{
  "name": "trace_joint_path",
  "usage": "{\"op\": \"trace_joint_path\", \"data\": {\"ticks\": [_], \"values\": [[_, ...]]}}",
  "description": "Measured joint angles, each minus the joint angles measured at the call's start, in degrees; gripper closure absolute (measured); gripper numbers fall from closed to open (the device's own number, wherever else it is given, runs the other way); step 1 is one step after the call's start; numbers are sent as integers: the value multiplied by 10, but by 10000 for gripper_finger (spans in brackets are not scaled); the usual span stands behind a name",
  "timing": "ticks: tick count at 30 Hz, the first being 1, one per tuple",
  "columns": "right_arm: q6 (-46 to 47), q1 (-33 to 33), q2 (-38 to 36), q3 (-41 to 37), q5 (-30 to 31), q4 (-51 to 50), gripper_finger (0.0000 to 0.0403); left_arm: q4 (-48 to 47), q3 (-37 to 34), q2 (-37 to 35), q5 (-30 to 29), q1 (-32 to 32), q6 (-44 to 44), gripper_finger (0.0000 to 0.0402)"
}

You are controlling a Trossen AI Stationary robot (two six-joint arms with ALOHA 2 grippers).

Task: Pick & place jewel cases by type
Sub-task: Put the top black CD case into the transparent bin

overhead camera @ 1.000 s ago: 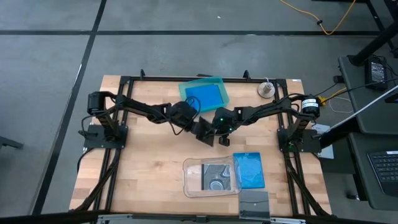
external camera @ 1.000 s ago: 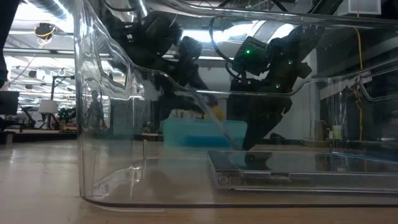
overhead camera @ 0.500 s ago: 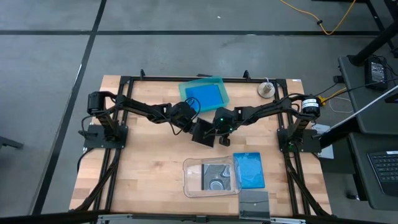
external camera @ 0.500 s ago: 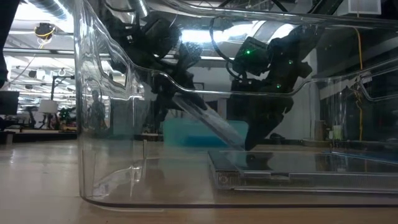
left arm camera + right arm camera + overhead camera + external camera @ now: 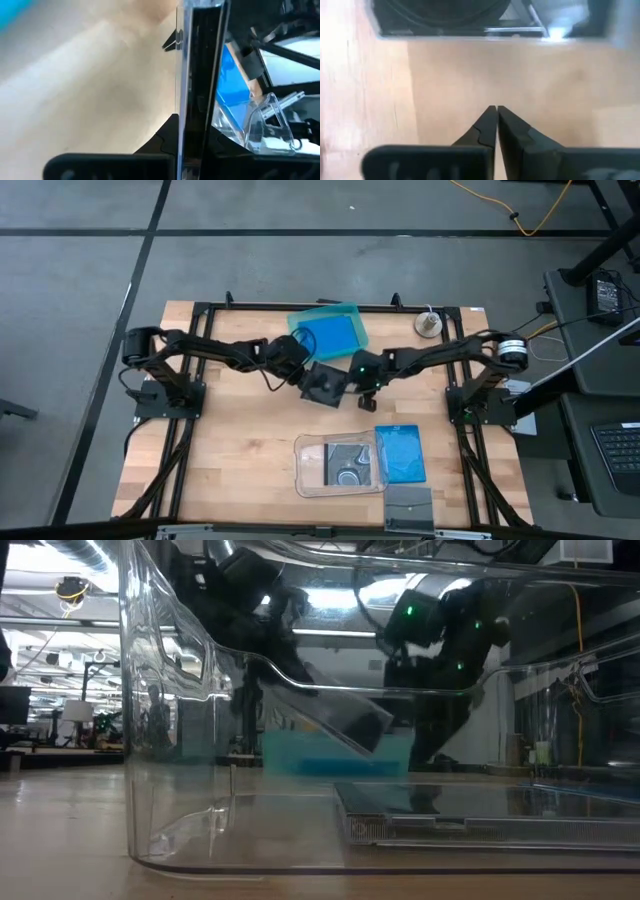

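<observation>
A dark square jewel case [image 5: 326,384] hangs tilted above the table's middle, with my left gripper [image 5: 306,373] shut on it. In the low view the case [image 5: 335,712] slopes down to the right, seen through the clear tray's wall. My right gripper [image 5: 366,386] is shut and holds nothing, just to the right of the case; its wrist view shows the closed gripper [image 5: 496,116] over bare wood. A blue jewel case [image 5: 330,333] lies in the teal tray [image 5: 296,326]. Another blue case [image 5: 402,453] lies flat on the table beside the clear tray [image 5: 305,470], which holds a dark case [image 5: 347,463]. My left gripper pinches the dark case between its two fingers at the edge nearest the table's left [image 5: 313,377]. In the wrist view the case stands edge-on [image 5: 200,100] between the fingers [image 5: 159,146]. The fingers come from the table's left, slanting down. The case hangs tilted, clear of the table.
A small round grey object [image 5: 428,324] sits at the far right of the table. A dark plate [image 5: 408,508] lies at the near edge. Black frame rails [image 5: 180,440] run along both sides. Bare wood lies at the near left.
My left gripper has shut on the dark case and lifted it; the case's lower end, which rested on the table, now hangs clear. My right gripper has drawn back up and toward the table's right, away from the case.
</observation>
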Motion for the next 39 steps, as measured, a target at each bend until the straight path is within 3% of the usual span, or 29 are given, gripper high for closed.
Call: {"op": "trace_joint_path", "data": {"ticks": [7,15,21,28,39], "values": [[-1,-25,-113,1,30,-35,398,-54,0,-68,-39,12,44,386],[-2,-33,-258,2,80,-38,385,-76,0,-148,-79,14,92,386],[13,-33,-362,2,88,-37,398,-78,0,-218,-100,15,141,386],[12,-31,-464,2,88,-34,383,-78,0,-293,-110,15,212,386],[10,-6,-574,3,86,17,395,-70,0,-399,-110,14,344,386]]}}
